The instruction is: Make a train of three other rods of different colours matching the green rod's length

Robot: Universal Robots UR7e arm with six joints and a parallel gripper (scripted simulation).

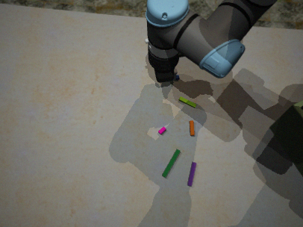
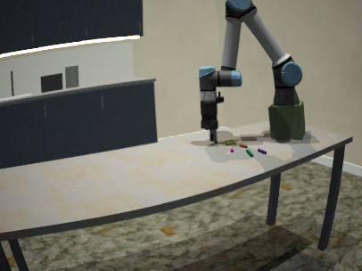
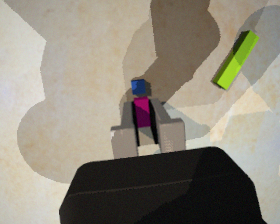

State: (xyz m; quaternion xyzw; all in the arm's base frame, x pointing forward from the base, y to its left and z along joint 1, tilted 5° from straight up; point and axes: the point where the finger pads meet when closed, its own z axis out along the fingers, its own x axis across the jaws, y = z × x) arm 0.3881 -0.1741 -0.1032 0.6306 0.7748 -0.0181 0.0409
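Observation:
My gripper (image 3: 142,114) is shut on a magenta rod (image 3: 143,112) and holds it low over the table at the far end of the group (image 1: 164,78). A small blue rod (image 3: 139,86) lies just beyond the held rod's far end, and it also shows beside the gripper in the top view (image 1: 176,77). I cannot tell whether the two touch. The lime rod (image 1: 187,102) lies to the right of it (image 3: 236,60). The green rod (image 1: 171,163) lies nearer the front. A second magenta rod (image 1: 162,130) lies on the table.
An orange rod (image 1: 192,128) lies between the lime and green rods. A purple rod (image 1: 192,174) lies right of the green rod. The arm's dark green base (image 2: 286,120) stands at the table's right end.

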